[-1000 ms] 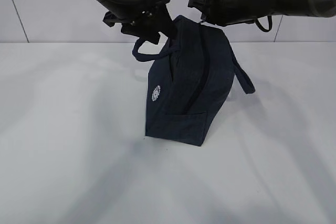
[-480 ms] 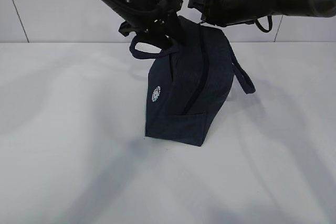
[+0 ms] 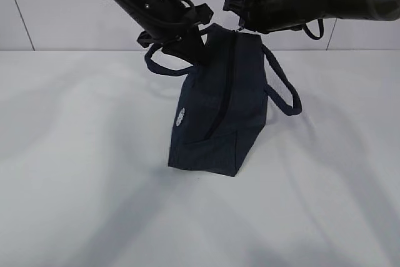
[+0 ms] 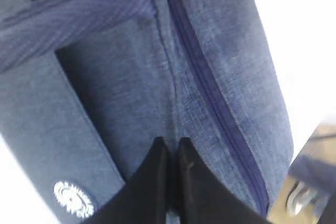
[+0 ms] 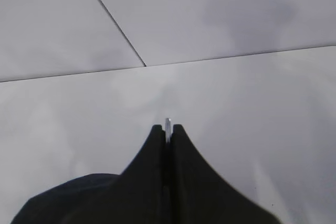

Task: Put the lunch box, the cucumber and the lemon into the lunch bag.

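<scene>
No readable text anywhere.

The only mark is a small round white emblem printed on the side of the lunch bag, also seen in the left wrist view; its lettering or pattern is too small and blurred to make out.

lunch bag on table; left gripper left, right gripper right

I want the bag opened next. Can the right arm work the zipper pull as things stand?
Probably yes: the right claw is shut on the metal zipper pull at the lunch bag's top, while the left claw pinches the fabric.
</scene>
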Robot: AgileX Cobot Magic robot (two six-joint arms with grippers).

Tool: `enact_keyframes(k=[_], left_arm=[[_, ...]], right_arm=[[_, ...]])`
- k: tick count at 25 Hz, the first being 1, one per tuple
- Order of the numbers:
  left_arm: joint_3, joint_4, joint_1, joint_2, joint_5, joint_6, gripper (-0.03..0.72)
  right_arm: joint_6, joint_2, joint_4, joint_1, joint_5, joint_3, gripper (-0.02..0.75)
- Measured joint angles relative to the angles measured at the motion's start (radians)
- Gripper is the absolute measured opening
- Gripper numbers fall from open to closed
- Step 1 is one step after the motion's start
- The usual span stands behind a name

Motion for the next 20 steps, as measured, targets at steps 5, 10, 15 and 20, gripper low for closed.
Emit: enact_keyframes(k=[5,10,15,20], left_arm=[[0.000,0.004,0.002,0.000,0.013,0.031,-0.005],[0.000,0.004,0.000,-0.002,0.015,0.037,-0.005],[0.000,0.008,-0.002,-0.017,0.022,0.021,-0.005],[0.000,0.012,-0.004,-0.023,0.033,-0.009,-0.006]], right_arm=[[0.000,0.000,0.004,0.000,0.002,0.000,0.017],[0.000,0.000,0.004,0.000,0.002,0.000,0.017],[0.000,0.000,0.004,0.000,-0.008,0.000,0.017],[0.000,0.000,0.004,-0.018,0.019,0.000,0.017]])
